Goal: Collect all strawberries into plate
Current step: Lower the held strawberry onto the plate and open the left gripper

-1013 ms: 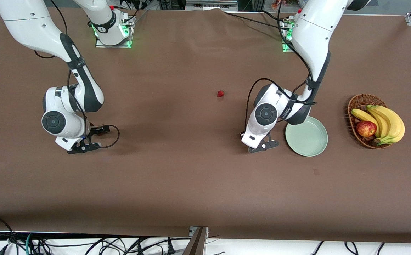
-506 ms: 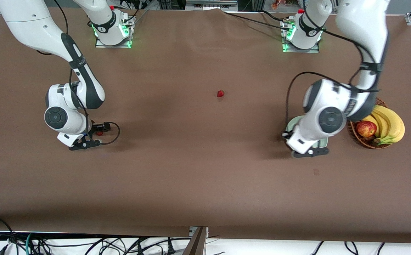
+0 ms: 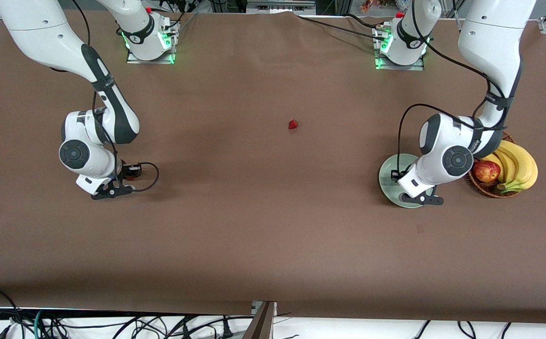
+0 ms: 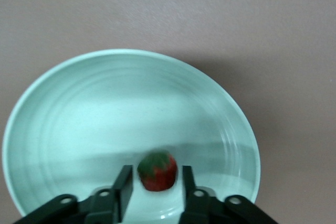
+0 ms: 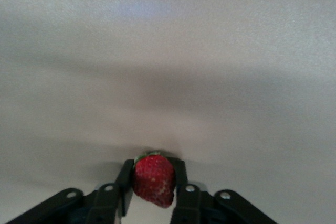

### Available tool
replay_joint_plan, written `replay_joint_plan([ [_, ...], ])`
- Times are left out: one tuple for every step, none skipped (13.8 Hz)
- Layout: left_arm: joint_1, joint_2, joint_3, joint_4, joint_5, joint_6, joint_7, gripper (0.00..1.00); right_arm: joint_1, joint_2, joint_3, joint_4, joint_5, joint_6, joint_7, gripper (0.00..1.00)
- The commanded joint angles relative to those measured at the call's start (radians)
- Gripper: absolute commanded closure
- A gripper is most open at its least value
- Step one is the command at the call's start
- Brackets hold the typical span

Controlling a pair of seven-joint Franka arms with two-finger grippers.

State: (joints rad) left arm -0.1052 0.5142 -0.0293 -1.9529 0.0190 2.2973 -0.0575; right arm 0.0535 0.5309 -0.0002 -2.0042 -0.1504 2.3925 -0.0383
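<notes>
The pale green plate [image 3: 388, 176] lies toward the left arm's end of the table. My left gripper [image 3: 421, 199] hangs low over it. In the left wrist view its fingers [image 4: 124, 181] stand open on either side of a strawberry [image 4: 157, 171], with a gap on each side, and the berry rests on the plate [image 4: 105, 93]. My right gripper [image 3: 114, 189] is low over the table toward the right arm's end. It is shut on a second strawberry [image 5: 154, 179]. A third strawberry [image 3: 293, 124] lies alone mid-table.
A brown wicker basket [image 3: 471, 136] with bananas [image 3: 520, 162] and a red apple [image 3: 485, 171] stands beside the plate, toward the left arm's end. Cables hang along the table's front edge.
My left gripper has swung from beside the plate to over it. My right gripper has shifted only slightly. The mid-table strawberry has not moved.
</notes>
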Motion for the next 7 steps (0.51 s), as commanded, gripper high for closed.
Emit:
replay_joint_plan([
  [-0.011,-0.088,-0.033,0.057,-0.028,-0.189,0.004,0.00,-0.011,-0.022,0.006,-0.030,0.005,0.019,-0.002,0.73],
  [-0.011,-0.111,-0.091,0.089,-0.054,-0.270,-0.045,0.00,-0.011,-0.022,0.006,-0.030,0.005,0.019,-0.002,0.73],
  [-0.011,-0.131,-0.143,0.103,-0.062,-0.315,-0.109,0.00,-0.011,-0.022,0.006,-0.027,0.005,0.019,-0.002,0.73],
  [-0.011,-0.149,-0.202,0.103,-0.063,-0.326,-0.166,0.00,-0.012,-0.022,0.006,-0.024,0.005,0.019,-0.002,0.74],
  [-0.011,-0.154,-0.269,0.103,-0.064,-0.326,-0.241,0.00,-0.012,-0.022,0.006,-0.016,0.005,0.017,-0.002,0.74],
  [-0.016,-0.145,-0.331,0.103,-0.064,-0.322,-0.316,0.00,-0.011,-0.023,0.008,-0.008,0.006,0.016,-0.002,0.75],
  [-0.034,-0.117,-0.381,0.101,-0.062,-0.311,-0.367,0.00,-0.011,-0.025,0.012,0.004,0.006,0.011,-0.002,0.75],
])
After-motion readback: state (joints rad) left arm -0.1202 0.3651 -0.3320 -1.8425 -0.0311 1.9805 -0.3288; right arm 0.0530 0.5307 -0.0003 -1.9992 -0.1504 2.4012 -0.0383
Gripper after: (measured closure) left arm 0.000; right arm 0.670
